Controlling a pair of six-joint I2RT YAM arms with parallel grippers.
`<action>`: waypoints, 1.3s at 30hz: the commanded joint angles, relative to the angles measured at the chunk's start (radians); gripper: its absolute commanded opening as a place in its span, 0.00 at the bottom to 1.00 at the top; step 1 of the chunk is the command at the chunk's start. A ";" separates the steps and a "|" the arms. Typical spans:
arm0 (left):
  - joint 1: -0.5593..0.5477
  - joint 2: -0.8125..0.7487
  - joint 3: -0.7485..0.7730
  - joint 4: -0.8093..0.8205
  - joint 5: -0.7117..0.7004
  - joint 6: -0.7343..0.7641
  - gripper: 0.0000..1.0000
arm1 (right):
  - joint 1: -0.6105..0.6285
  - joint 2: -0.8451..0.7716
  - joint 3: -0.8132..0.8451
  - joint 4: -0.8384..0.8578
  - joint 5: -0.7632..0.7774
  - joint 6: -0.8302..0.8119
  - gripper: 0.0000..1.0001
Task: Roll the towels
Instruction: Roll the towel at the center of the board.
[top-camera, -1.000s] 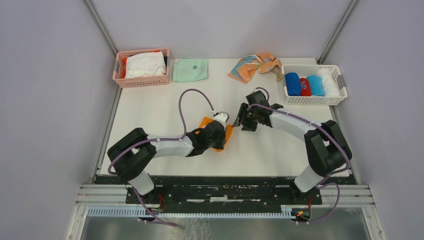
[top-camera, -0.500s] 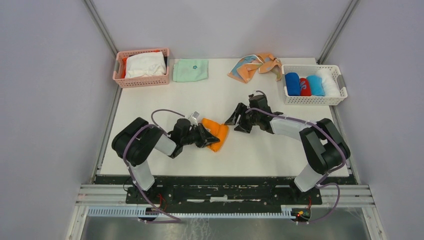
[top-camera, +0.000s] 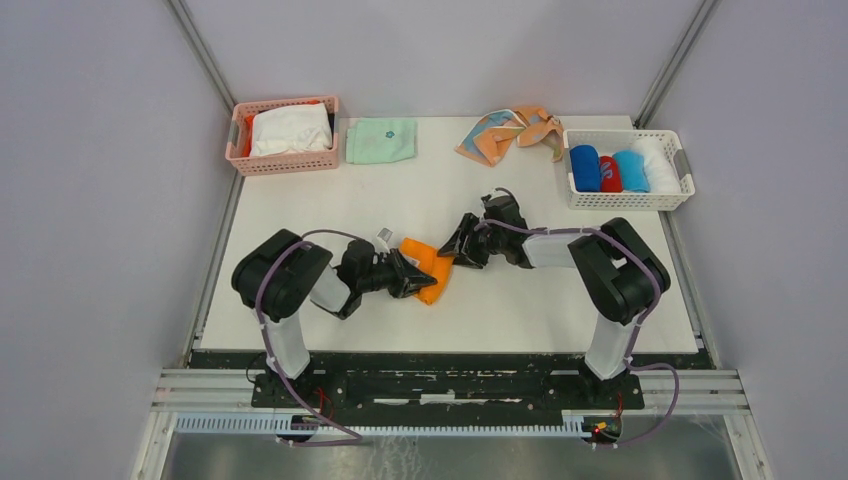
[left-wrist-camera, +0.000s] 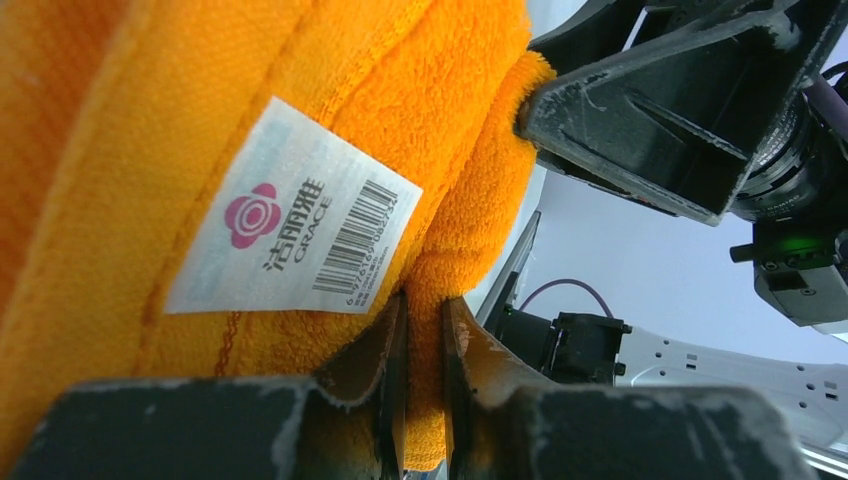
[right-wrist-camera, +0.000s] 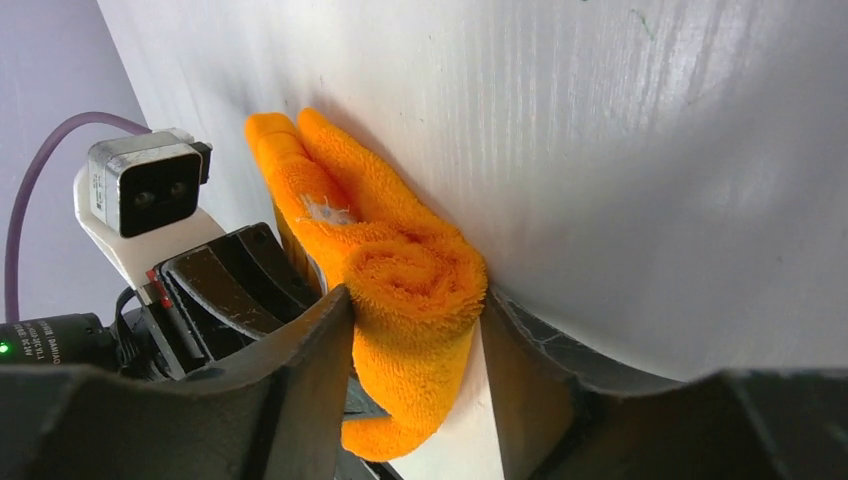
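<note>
Left gripper (left-wrist-camera: 425, 300) of mine pinches a fold of the orange towel (top-camera: 432, 270); my right gripper (top-camera: 452, 250) is closing on its rolled end.
Mid-table (top-camera: 330, 200), nearer the near edge, it lies between both grippers, roll axis pointing into my right wrist.

The left gripper (top-camera: 408, 279) and right gripper (top-camera: 456, 249) cover the orange towel's (top-camera: 432, 265) ends. The small print on its label (left-wrist-camera: 293, 236) is unreadable.
</note>
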 joint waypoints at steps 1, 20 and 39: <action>0.004 0.019 0.002 -0.137 -0.008 -0.008 0.17 | 0.016 0.064 0.017 -0.053 0.072 -0.033 0.55; -0.368 -0.553 0.300 -1.076 -0.794 0.473 0.61 | 0.089 0.020 0.295 -0.789 0.474 -0.020 0.21; -0.876 -0.040 0.650 -1.087 -1.616 1.066 0.64 | 0.087 0.041 0.309 -0.806 0.418 -0.018 0.20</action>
